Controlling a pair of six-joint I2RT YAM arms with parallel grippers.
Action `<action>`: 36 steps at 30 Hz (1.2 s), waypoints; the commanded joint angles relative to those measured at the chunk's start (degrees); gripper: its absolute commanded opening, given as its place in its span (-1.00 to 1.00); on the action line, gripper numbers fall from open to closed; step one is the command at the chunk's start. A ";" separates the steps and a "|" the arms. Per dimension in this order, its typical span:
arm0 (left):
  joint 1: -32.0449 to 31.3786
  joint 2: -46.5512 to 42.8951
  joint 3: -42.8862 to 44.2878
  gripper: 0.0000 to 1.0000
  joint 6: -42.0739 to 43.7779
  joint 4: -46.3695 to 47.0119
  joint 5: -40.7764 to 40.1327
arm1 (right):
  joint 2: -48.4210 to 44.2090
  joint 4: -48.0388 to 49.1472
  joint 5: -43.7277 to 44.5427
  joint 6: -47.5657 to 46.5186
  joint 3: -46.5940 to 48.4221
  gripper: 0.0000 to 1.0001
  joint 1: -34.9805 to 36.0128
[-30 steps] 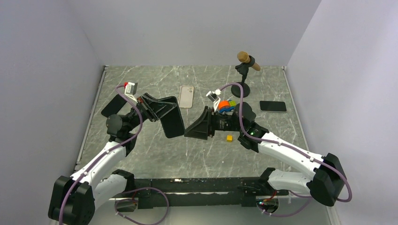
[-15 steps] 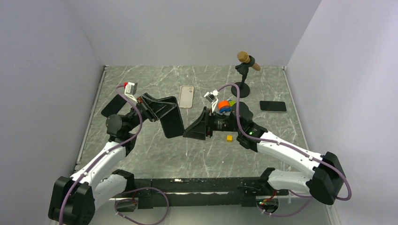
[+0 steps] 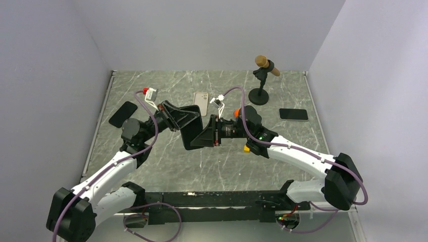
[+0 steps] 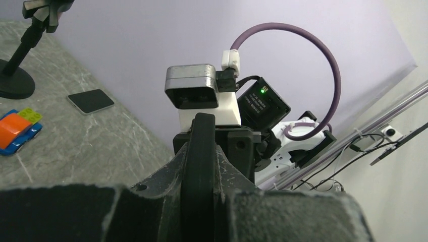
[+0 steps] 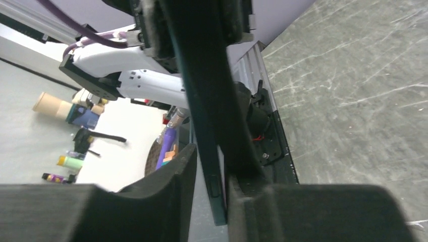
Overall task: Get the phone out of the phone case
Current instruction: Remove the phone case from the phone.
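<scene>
A black phone in its black case (image 3: 189, 135) hangs in the air over the middle of the table. My left gripper (image 3: 188, 121) is shut on its upper part; in the left wrist view the cased phone (image 4: 199, 151) stands edge-on between my fingers (image 4: 199, 214). My right gripper (image 3: 200, 140) has come in from the right and straddles the phone's lower edge. In the right wrist view the phone's edge (image 5: 209, 126) sits between my right gripper's two fingers (image 5: 209, 201), touching the right one, with a gap to the left one.
A white phone (image 3: 201, 103) lies face down at mid back. A dark phone (image 3: 122, 114) lies at the left, another (image 3: 293, 114) at the right. A microphone on a stand (image 3: 262, 75) is at the back right. A yellow block (image 3: 246, 148) and a colourful toy (image 3: 237, 112) lie beneath the right arm.
Both arms have moved toward the centre. The left gripper has carried the cased phone right, and the right gripper has slid left until its fingers straddle the phone's lower edge.
</scene>
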 commanded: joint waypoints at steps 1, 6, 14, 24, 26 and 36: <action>-3.76 -1.61 4.25 -1.00 2.85 -4.53 3.77 | -0.35 3.82 5.81 0.46 3.54 -0.54 -0.78; -3.27 -0.94 5.23 -0.35 4.81 -4.98 8.70 | -2.26 10.14 1.70 6.64 -0.44 -1.00 -3.58; 0.99 1.92 0.15 0.99 -5.14 20.76 18.08 | -5.32 22.23 -8.39 20.50 -5.32 -1.00 -9.24; 3.18 -0.14 -3.11 0.37 -0.26 19.53 28.33 | -5.52 34.03 -15.00 27.81 -8.47 -1.00 -13.62; 2.97 -0.01 -3.26 0.29 -0.20 19.72 28.07 | -5.56 36.97 -15.17 28.94 -9.23 -1.00 -13.60; -3.37 2.09 -0.77 0.11 5.96 12.97 25.76 | -6.57 34.72 -15.01 26.87 -8.94 -1.00 -12.95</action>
